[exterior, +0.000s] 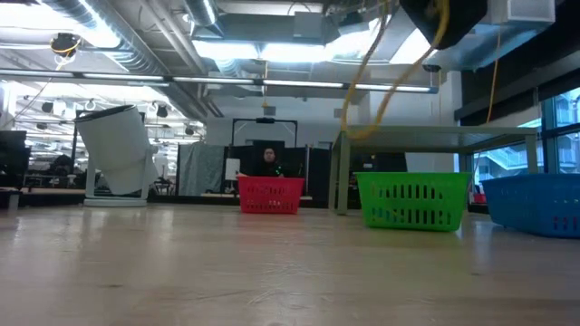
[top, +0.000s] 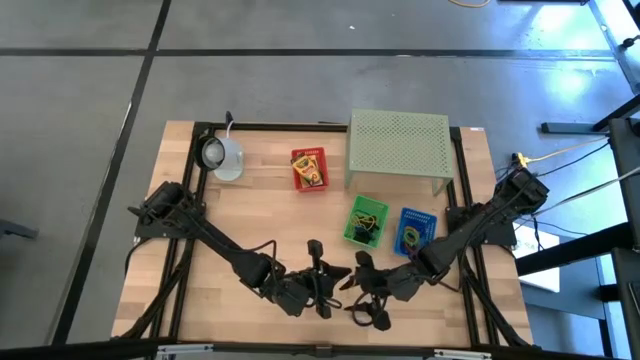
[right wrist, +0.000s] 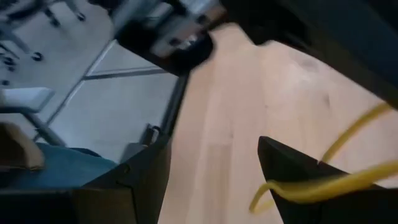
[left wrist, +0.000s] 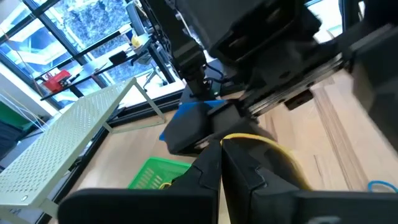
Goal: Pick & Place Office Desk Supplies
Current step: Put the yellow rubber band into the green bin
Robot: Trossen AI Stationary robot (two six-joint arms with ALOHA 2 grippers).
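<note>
My left gripper (top: 320, 268) and my right gripper (top: 360, 272) face each other over the table's near middle. In the left wrist view my left gripper (left wrist: 221, 149) is shut on a thin yellow loop (left wrist: 261, 142). My right gripper (right wrist: 211, 168) is open, and the yellow loop (right wrist: 323, 183) crosses one of its fingers. A small blue loop (left wrist: 379, 185) lies on the wood. Loops fill the green basket (top: 365, 220) and the blue basket (top: 415, 230). The red basket (top: 309, 168) holds a yellow printed box. What look like dark clips can be made out in the green basket. My left gripper pinches the yellow loop at one end (left wrist: 225, 139), right at its fingertips. The loop arcs away slack over the side of one finger. My right gripper has a strand of the yellow loop (right wrist: 292, 190) lying across one finger (right wrist: 292, 165); whether it is hooked on it, I cannot tell.
A pale mug (top: 222, 155) leans near the far left corner. The pale green perforated stand (top: 400, 145) fills the far right, with the green and blue baskets just in front of it. Bare wood (top: 240, 215) lies in the left middle. Black rails edge the table.
</note>
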